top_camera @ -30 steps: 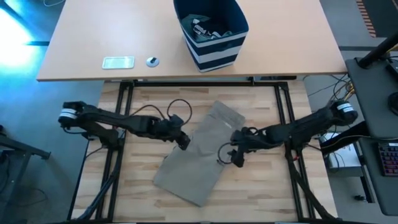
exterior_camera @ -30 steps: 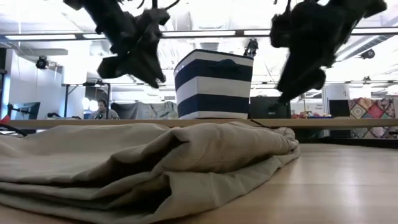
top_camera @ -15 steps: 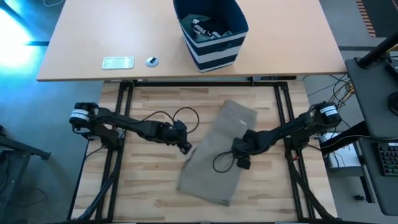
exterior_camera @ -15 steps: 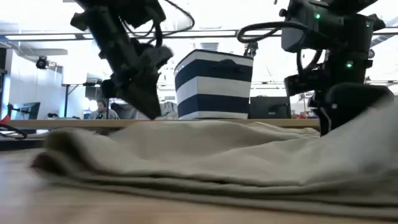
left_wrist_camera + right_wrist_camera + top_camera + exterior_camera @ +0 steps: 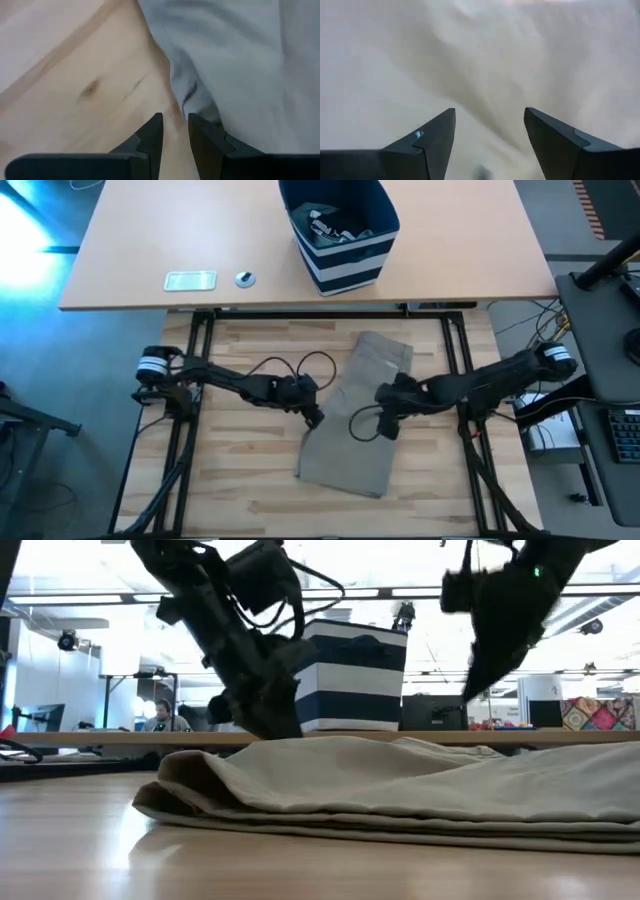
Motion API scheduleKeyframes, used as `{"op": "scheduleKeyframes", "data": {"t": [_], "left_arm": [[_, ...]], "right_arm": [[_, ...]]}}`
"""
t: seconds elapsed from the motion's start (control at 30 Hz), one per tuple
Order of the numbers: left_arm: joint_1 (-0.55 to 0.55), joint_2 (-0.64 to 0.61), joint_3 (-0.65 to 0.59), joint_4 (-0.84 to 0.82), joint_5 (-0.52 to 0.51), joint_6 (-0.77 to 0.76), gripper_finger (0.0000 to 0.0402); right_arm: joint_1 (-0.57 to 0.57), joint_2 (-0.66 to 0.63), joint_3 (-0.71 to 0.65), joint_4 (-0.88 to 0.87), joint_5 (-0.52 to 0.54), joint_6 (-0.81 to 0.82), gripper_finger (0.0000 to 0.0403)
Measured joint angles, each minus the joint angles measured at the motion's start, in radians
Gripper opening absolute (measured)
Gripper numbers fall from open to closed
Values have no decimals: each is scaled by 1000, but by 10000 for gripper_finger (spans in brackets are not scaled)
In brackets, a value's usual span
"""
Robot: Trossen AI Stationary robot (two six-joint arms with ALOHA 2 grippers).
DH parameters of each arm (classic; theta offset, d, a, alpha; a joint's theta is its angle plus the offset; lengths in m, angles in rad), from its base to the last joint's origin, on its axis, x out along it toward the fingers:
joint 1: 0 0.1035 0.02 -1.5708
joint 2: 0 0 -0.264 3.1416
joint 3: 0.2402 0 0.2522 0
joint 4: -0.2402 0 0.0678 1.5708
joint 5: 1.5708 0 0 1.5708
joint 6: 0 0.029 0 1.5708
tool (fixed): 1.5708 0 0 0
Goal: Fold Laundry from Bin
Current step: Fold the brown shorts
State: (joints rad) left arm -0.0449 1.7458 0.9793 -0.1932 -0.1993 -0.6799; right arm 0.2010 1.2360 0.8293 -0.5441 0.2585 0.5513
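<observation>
Laundry is represented on the near wooden table [image 5: 240, 470] by one beige cloth garment [image 5: 355, 435], which lies flat in a long folded strip at the table's middle, running from the far edge toward the near edge. The dark two-finger left gripper [image 5: 312, 416] is set low at the garment's left edge; in the left wrist view its fingers [image 5: 152, 135] are seen nearly closed with only a narrow gap, just over bare wood just beside the cloth, and nothing is pinched between them. The dark two-finger right gripper [image 5: 390, 426] is held above the right part of the garment, with its fingers [image 5: 437, 135] partly open over the fabric and nothing grasped. The boxy navy-blue fabric bin with white stripes [image 5: 340, 235] stands on the far tan table [image 5: 120, 240], well apart from the arms, and small grey pieces [image 5: 330, 228] are visible inside it. The beige garment appears folded lengthwise at least once, so this item is judged partly done; further folds may be needed, and the pieces in the bin are yet to be taken out and folded.
</observation>
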Motion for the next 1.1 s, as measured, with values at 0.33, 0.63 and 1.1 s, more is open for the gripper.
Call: {"op": "scheduleKeyframes", "data": {"t": [0.33, 0.63, 1.1], "left_arm": [[-83, -57, 4, -123, 35, 197, 77], [-237, 130, 8, 192, 38, 70, 93], [-209, 139, 78, 248, -160, 232, 183]], "right_arm": [[136, 214, -73, 130, -33, 96, 235], [92, 336, -37, -116, -102, -154, 235], [88, 125, 12, 164, 63, -7, 235]]}}
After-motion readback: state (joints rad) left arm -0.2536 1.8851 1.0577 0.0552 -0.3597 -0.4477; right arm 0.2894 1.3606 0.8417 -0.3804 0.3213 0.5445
